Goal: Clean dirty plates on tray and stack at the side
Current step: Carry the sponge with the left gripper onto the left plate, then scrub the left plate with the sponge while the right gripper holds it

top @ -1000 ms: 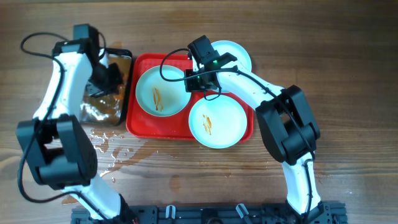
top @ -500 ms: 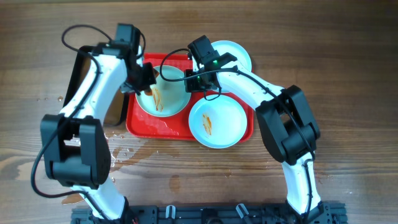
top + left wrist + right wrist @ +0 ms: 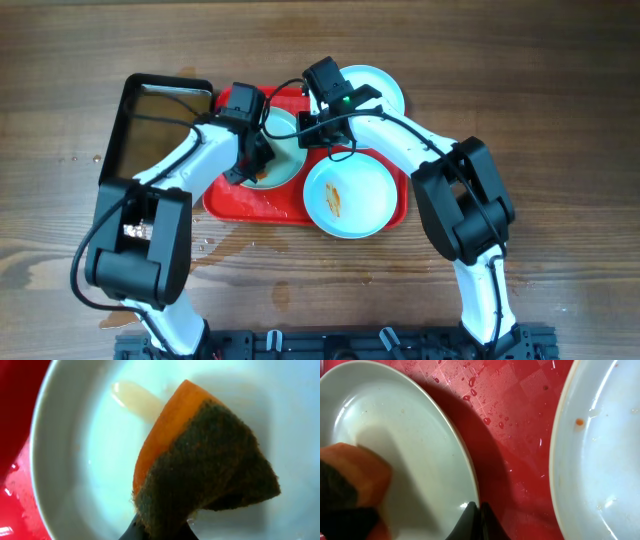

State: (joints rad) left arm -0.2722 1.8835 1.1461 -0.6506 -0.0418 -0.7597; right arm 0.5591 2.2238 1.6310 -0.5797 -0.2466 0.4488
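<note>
Left claw (image 3: pixel 159 532) clamped on orange sponge (image 3: pixel 200 475) — dark scrub face over the dirty plate (image 3: pixel 75 485) at the red tray's (image 3: pixel 225 200) left end. Right claw (image 3: pixel 477 519) closed, my tips at that plate's rim — second streaked plate (image 3: pixel 348 197) alongside.

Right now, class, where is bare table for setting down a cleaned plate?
Free: wood right of the right arm; wood in front of the tray, wet toward the left. Crowded: the tray, with two plates, left gripper and right gripper.

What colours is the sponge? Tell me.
The sponge is orange with a dark green scouring face; left wrist view shows it best.
</note>
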